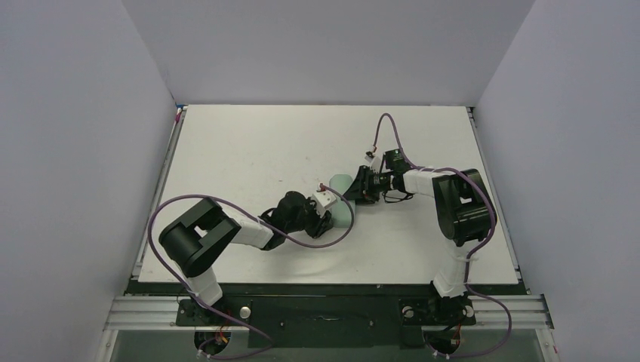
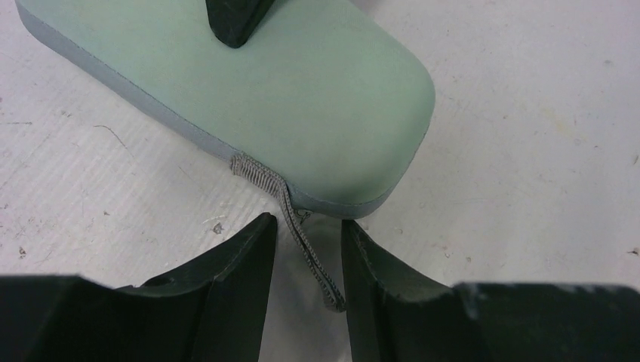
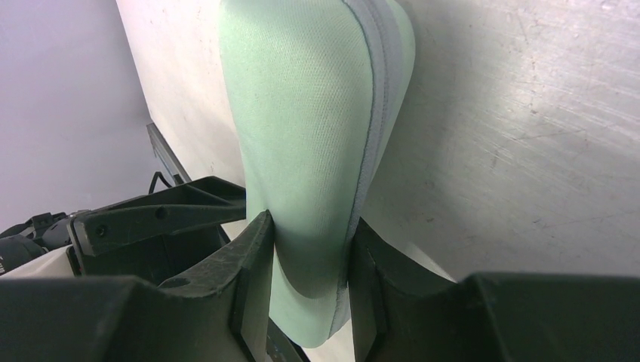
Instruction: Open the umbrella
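No umbrella shows in any view; only a mint-green oval zip case (image 1: 341,197) lies mid-table. My right gripper (image 1: 356,188) is shut on the case's far end; in the right wrist view the case (image 3: 309,113) is pinched between both fingers of the gripper (image 3: 311,222). My left gripper (image 1: 326,219) is at the case's near end. In the left wrist view it (image 2: 308,222) is open, with the case's grey zip-pull cord (image 2: 306,245) hanging loose between the jaws, just below the case (image 2: 287,98). A right fingertip (image 2: 234,19) presses the case top.
The white table (image 1: 249,151) is walled by grey panels on the left, back and right. The left gripper lies close beside the right gripper. Purple cables loop off both arms.
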`<state>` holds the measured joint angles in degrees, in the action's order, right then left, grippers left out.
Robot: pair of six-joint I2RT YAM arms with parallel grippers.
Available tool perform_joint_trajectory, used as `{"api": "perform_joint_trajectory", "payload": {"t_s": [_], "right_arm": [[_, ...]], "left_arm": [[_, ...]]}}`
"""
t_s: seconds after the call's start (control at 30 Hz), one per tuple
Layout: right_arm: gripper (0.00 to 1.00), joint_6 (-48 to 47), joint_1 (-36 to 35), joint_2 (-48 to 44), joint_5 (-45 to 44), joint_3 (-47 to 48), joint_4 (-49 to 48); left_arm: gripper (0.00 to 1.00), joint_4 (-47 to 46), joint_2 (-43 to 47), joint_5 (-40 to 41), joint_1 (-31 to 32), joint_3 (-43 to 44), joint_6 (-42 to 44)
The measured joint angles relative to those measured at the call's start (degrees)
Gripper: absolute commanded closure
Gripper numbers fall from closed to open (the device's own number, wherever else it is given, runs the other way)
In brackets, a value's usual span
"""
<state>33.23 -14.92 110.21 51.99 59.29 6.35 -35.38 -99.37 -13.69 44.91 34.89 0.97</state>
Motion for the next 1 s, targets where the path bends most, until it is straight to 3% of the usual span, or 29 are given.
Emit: {"api": "perform_joint_trajectory", "payload": {"t_s": [0.33,0.47,0.77,1.0], "right_arm": [[1.0,0.0,0.3,-0.1,0.2,-0.2,0.1],[1.0,0.7,0.3,-0.1,0.6,-0.9,-1.2],[1.0,1.9,0.6,-0.1,1.2,-2.0,-3.3],[1.0,2.3,0.7,-0.2,1.4,-2.7,-4.6]], "left_arm": [[0.64,-0.8,-0.3,-0.7,-0.4,0.0,2.8],[0.71,-1.7,-1.2,-1.9,-0.5,0.0,4.5],[1.0,-4.4,-2.9,-4.4,-0.5,0.0,5.4],[1.0,-5.1,-2.9,-3.4,-0.4,-0.3,4.4]]}}
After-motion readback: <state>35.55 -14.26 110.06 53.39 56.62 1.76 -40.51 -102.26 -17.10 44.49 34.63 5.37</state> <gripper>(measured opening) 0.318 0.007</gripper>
